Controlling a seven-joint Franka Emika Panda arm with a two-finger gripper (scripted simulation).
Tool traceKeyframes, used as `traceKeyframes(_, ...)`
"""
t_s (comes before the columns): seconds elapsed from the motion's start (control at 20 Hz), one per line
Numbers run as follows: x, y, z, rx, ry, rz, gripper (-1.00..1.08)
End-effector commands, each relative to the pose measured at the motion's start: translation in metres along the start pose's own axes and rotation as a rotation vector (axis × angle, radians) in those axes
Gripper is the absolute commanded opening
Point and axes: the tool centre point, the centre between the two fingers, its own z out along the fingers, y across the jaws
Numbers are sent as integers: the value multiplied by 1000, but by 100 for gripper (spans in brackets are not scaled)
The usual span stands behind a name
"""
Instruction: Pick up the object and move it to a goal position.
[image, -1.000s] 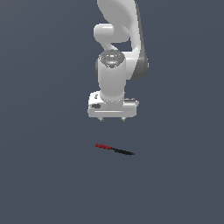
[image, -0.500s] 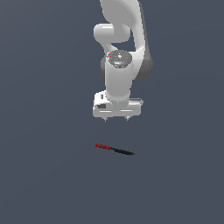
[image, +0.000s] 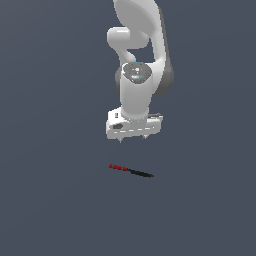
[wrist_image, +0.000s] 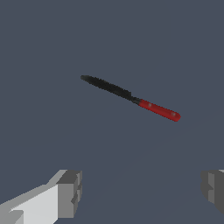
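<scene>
In the exterior view my gripper (image: 133, 138) hangs spread above the knife (image: 131, 171), which lies flat below, red end toward that view's left. In the wrist view the knife (wrist_image: 130, 98) lies slantwise beyond my fingers (wrist_image: 69, 193), not yet between them.

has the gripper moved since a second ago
Yes. In the exterior view the gripper has come down toward the knife, which lies where it was; a gap remains between them.
</scene>
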Motion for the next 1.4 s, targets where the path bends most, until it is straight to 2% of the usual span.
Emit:
traceKeyframes(0.0, 3, 1, 4, -2, -1, -44, 100)
traceKeyframes(1.35, 54, 11, 68, -4, -8, -775, 100)
